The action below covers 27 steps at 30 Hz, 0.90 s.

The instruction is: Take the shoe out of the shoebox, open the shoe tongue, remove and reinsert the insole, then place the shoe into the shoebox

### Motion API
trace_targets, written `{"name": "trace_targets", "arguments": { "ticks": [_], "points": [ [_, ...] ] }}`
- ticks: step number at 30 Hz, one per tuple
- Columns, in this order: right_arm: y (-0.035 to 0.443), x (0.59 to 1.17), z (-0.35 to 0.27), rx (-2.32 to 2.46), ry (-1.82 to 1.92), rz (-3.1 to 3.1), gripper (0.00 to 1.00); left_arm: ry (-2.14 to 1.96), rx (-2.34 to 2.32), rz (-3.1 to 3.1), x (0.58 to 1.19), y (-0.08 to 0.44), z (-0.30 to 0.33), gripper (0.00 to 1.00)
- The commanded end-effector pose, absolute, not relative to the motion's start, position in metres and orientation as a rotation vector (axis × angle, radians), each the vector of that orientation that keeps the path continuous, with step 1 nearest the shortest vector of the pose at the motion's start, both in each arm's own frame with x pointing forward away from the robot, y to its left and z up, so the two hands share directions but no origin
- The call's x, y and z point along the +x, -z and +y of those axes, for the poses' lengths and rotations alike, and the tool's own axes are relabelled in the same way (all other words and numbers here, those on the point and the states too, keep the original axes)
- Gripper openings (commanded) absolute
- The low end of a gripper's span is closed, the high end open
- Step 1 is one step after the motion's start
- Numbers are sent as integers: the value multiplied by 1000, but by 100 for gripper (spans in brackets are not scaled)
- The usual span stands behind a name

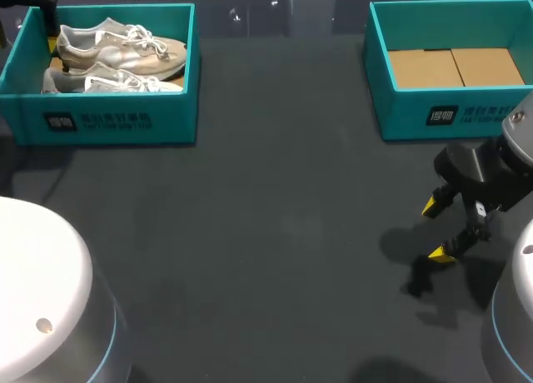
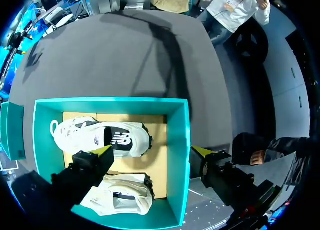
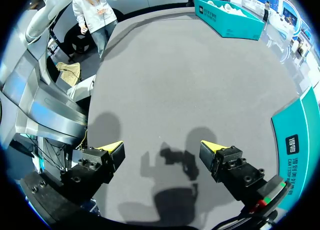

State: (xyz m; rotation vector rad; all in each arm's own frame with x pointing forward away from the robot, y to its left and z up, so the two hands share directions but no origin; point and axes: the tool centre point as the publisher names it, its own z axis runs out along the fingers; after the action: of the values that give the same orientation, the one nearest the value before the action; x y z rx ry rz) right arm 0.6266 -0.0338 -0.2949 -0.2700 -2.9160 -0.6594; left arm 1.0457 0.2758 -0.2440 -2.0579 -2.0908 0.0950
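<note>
A teal shoebox (image 1: 117, 116) at the table's far left holds two white sneakers lying side by side, one (image 1: 125, 46) behind the other (image 1: 117, 82). In the left wrist view my left gripper (image 2: 152, 151) hangs open above this box (image 2: 177, 140). One finger is over the gap between the sneakers (image 2: 102, 137) (image 2: 122, 197); the other is outside the box wall. In the head view only a dark piece of that gripper (image 1: 48, 12) shows at the box's far left corner. My right gripper (image 1: 435, 230) (image 3: 161, 146) stands open over bare table at the right, holding nothing.
A second teal shoebox (image 1: 450, 112) (image 3: 295, 135) with a bare cardboard floor stands at the far right, just behind my right gripper. The dark tabletop (image 1: 275, 233) stretches between the boxes. My left arm's white base (image 1: 37, 291) fills the near left corner.
</note>
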Motion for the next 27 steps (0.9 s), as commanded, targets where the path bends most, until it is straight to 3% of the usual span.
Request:
{"name": "trace_targets", "arguments": {
  "ticks": [1, 9, 27],
  "points": [
    [296, 625, -33, -272, 657, -2920, 100, 119, -2171, -2181, 1035, 257, 270, 100],
    [296, 625, -33, -272, 657, -2920, 100, 156, -2183, -2196, 1033, 282, 267, 100],
    [296, 625, -33, -272, 657, -2920, 100, 164, -2208, -2193, 1038, 326, 271, 90]
  ]
}}
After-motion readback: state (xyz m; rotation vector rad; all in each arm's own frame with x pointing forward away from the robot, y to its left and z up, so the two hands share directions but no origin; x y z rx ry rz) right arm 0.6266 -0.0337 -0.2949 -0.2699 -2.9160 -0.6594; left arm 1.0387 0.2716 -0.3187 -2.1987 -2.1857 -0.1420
